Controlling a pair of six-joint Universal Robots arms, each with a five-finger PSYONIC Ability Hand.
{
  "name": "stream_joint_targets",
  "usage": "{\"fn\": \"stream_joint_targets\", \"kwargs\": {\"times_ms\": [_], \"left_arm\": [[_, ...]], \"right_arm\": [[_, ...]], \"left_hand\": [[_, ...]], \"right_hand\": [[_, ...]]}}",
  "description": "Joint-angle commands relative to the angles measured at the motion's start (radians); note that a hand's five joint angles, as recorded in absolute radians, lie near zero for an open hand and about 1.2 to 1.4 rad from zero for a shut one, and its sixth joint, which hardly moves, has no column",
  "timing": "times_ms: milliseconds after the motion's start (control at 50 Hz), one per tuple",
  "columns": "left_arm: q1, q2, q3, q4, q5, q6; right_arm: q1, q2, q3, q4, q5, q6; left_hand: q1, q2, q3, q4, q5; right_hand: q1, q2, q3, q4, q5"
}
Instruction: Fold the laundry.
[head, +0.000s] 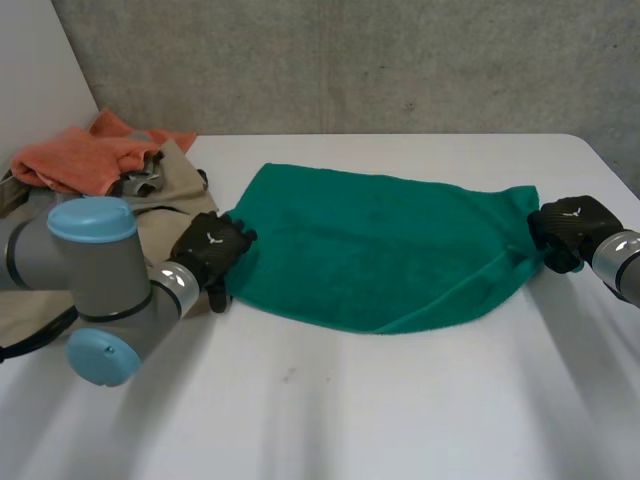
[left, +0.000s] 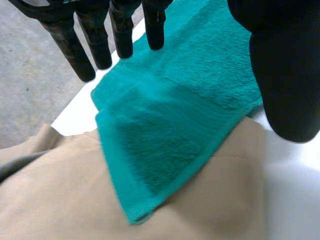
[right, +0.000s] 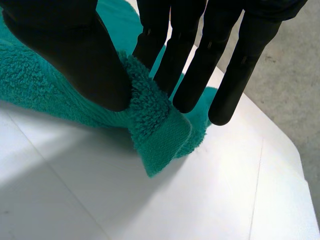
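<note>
Right robot hand (right: 75, 55) is pinching green terry towel (head: 380, 250) corner; left robot hand (left: 82, 55) is hovering released.
Folding is only beginning.

No words, numbers or labels can be read anywhere. The back of the left hand (head: 210, 250) and the back of the right hand (head: 572, 228) each bear a small white mark, possibly a maker's logo, too small to make out as letters.

Bright diffuse light; soft shadow under towel (right: 160, 135) corner.
</note>
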Motion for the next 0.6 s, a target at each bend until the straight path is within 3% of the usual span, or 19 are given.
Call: {"fn": "stream_joint_targets", "kwargs": {"times_ms": [20,320,600], "left_arm": [[0.022,0.065,0.002,-0.020,-0.014,0.009],[0.094,-0.013,0.120,-0.153,0.041,0.013],[0.095,-0.098,0.185,-0.156,0.044,0.026]], "right_arm": [[-0.007,0.019,-0.012,0.006,0.003,0.085],[-0.006,0.028,-0.006,0.001,0.008,0.067],[0.006,0.047,0.004,-0.008,0.012,0.041]], "left_hand": [[0.005,-0.035,-0.036,-0.027,-0.027],[0.272,0.232,0.231,0.241,0.240],[0.270,0.229,0.228,0.238,0.238]], "right_hand": [[0.259,0.210,0.211,0.207,0.227],[0.259,0.210,0.211,0.207,0.227],[0.259,0.210,0.211,0.207,0.227]]}}
